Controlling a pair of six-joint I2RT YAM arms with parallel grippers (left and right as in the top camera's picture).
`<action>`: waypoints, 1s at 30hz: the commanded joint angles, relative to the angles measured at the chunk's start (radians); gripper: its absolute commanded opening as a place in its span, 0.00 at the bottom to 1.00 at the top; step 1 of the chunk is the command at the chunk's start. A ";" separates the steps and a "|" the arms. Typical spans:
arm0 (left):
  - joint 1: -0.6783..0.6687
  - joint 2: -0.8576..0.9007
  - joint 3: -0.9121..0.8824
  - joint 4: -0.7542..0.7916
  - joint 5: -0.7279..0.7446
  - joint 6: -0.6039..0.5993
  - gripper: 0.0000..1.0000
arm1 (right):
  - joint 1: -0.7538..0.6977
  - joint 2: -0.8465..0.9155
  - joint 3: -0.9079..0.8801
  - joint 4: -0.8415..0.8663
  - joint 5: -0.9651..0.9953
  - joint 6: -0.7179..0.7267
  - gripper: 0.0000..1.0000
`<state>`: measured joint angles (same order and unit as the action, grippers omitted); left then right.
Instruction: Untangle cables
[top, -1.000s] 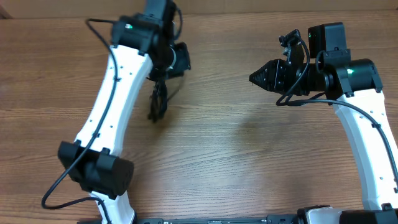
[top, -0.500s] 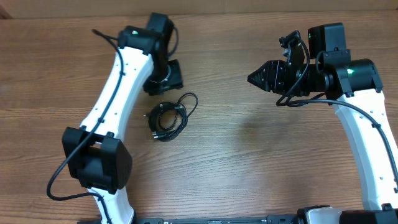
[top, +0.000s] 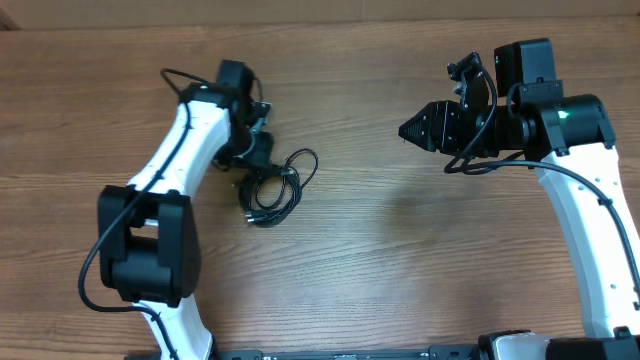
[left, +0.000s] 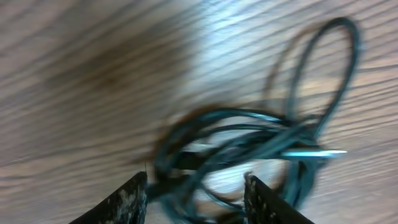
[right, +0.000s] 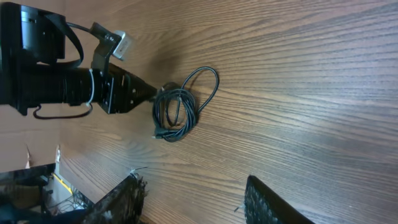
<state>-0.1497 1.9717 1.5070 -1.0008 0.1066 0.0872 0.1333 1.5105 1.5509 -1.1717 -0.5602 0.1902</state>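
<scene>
Just released, the cables lie still knotted on the surface; left claw, apart, sits at their ten o'clock; right claw apart, empty.

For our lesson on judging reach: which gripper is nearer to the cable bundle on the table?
Left. The left gripper is right at the upper-left edge of the cable bundle; the right gripper is far off to the bundle's right, touching nothing.

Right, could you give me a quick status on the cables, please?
Left gripper open, right at the cables. Right gripper open, empty, well clear. Bundle tangled, flat on the table, one loop sticking out. Nothing in the way.
</scene>
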 joint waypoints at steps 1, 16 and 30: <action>0.025 -0.002 -0.047 0.016 -0.027 0.146 0.49 | 0.003 0.005 0.020 0.001 0.025 -0.017 0.50; 0.023 0.005 -0.107 0.100 0.138 0.276 0.30 | 0.003 0.005 0.020 -0.005 0.070 -0.018 0.52; 0.011 0.007 -0.163 0.138 0.011 0.238 0.24 | 0.003 0.005 0.020 -0.006 0.070 -0.017 0.55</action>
<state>-0.1310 1.9717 1.3586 -0.8654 0.1364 0.3389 0.1333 1.5112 1.5509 -1.1812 -0.4931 0.1825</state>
